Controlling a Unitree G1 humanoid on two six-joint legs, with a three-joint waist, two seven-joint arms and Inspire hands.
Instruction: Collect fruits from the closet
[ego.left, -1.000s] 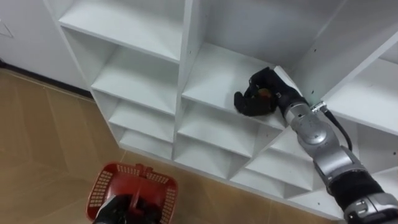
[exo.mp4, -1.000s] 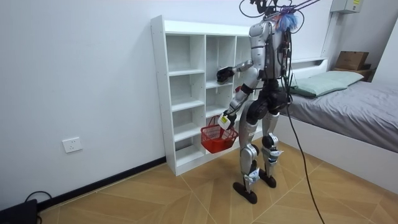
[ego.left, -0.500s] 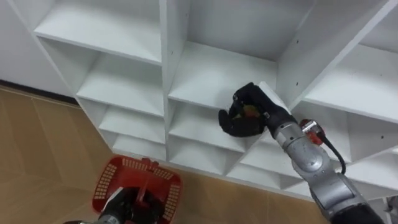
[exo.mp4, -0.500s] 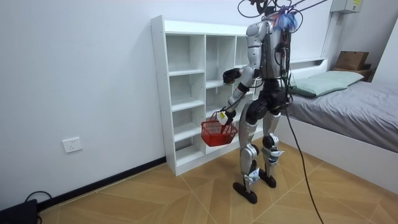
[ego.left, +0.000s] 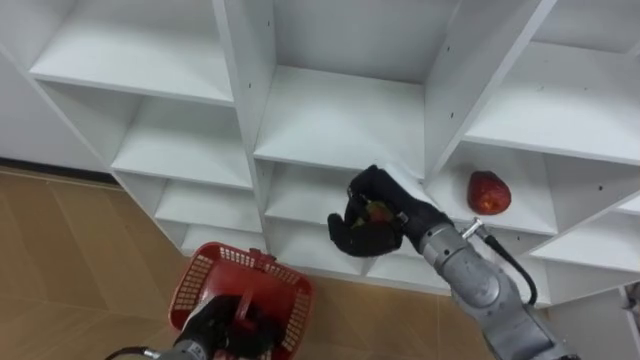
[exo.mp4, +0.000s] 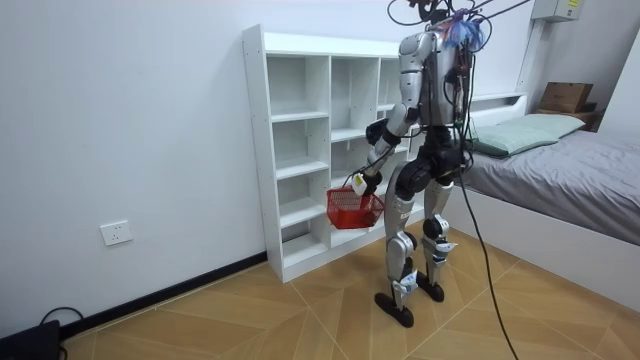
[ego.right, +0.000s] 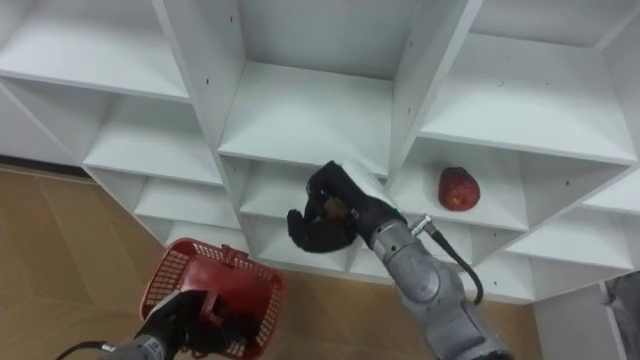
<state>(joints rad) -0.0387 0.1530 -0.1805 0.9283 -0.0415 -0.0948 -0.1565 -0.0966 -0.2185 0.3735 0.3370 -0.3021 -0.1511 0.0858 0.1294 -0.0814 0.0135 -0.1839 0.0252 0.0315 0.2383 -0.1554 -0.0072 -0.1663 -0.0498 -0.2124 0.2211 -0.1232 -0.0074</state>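
White shelf edge (ego.left: 320, 163) behind right hand (ego.left: 360, 230)

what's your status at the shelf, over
Right hand shut on small fruit, in front of shelf unit. Left hand shut on red basket handle. Red fruit in right compartment. Nothing in the way.

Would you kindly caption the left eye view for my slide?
Right hand grips a small fruit before the white shelf unit; left hand holds the red plastic basket.
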